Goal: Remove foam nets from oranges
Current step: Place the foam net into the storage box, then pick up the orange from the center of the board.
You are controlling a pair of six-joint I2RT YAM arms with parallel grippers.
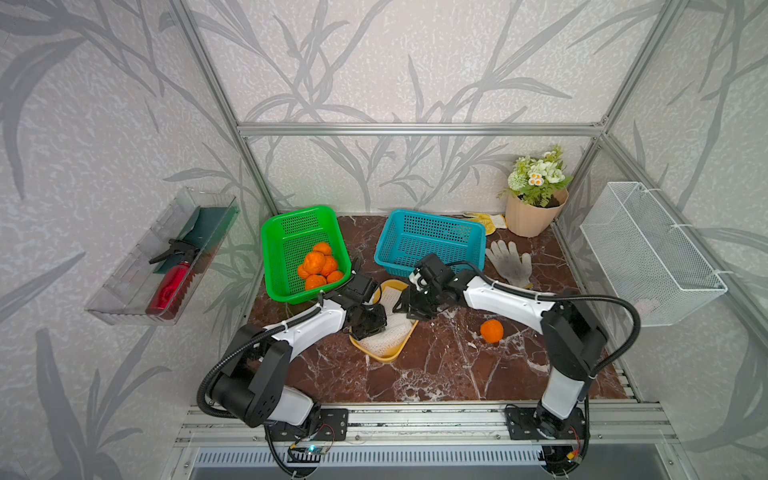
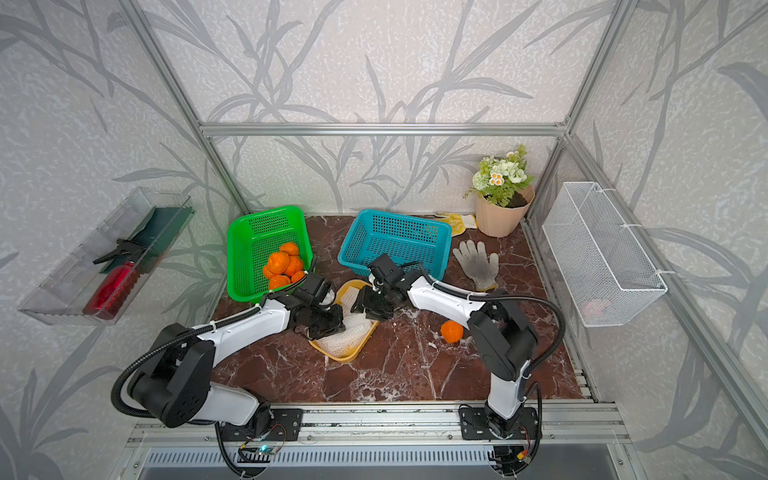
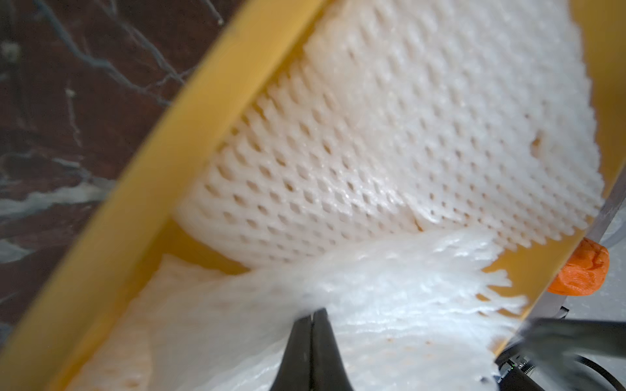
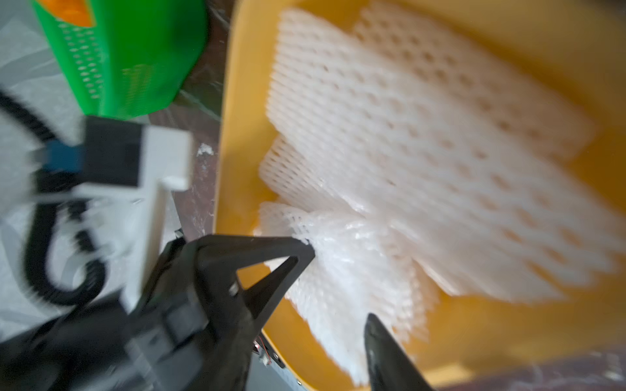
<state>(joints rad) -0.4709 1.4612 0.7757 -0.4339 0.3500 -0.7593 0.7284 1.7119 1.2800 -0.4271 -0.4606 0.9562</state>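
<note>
A yellow tray (image 1: 384, 355) in the middle of the table holds several flat white foam nets (image 1: 395, 332) (image 2: 353, 336) (image 3: 406, 135) (image 4: 423, 135). My left gripper (image 1: 384, 314) (image 3: 313, 313) is low over the tray, shut on the frayed edge of one foam net (image 3: 389, 287) (image 4: 355, 270). My right gripper (image 1: 401, 305) faces it from the tray's far right side and stands open over that same net; only one of its fingers (image 4: 376, 335) shows. One bare orange (image 1: 491, 330) (image 2: 451, 331) lies on the table to the right. Several more bare oranges (image 1: 318, 266) sit in the green basket (image 1: 291, 216).
An empty blue basket (image 1: 432, 216) stands behind the right arm. A white knit glove (image 1: 509, 259) and a flower pot (image 1: 534, 216) are at the back right. A white wire basket (image 1: 648, 253) hangs on the right wall and a clear shelf with a red spray bottle (image 1: 170, 286) on the left.
</note>
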